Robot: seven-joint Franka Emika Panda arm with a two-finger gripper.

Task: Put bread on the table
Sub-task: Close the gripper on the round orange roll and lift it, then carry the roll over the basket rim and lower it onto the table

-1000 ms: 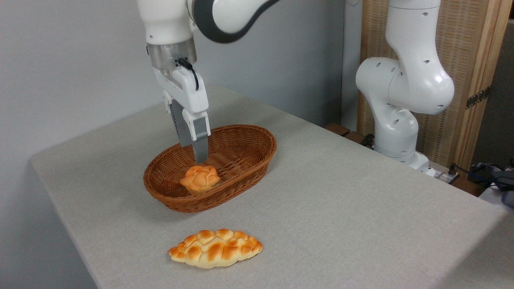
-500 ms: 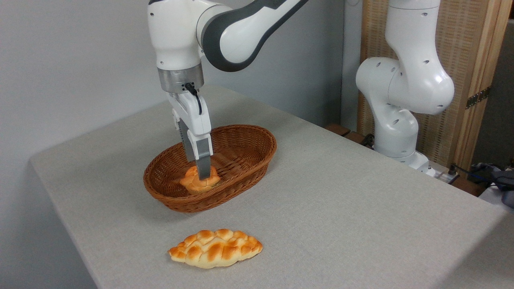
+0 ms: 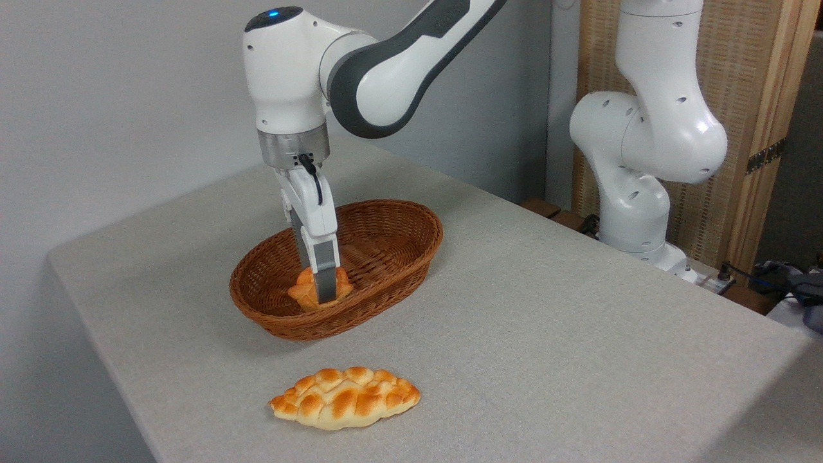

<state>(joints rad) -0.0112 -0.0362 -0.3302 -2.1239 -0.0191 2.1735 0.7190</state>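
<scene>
Lowered since a second ago, the gripper [image 3: 323,292] now straddles the bread [image 3: 311,294], though whether its fingers press the bun cannot be told. That bun sits inside the wicker basket [image 3: 392,270] on the table [image 3: 546,334], with a braided loaf [image 3: 345,406] lying on the cloth nearer the camera.

The worktop [image 3: 546,334], covered in plain grey-beige cloth, carries a brown oval wicker basket [image 3: 386,257] near its middle and a flat braided loaf [image 3: 344,397] in front of the basket.
</scene>
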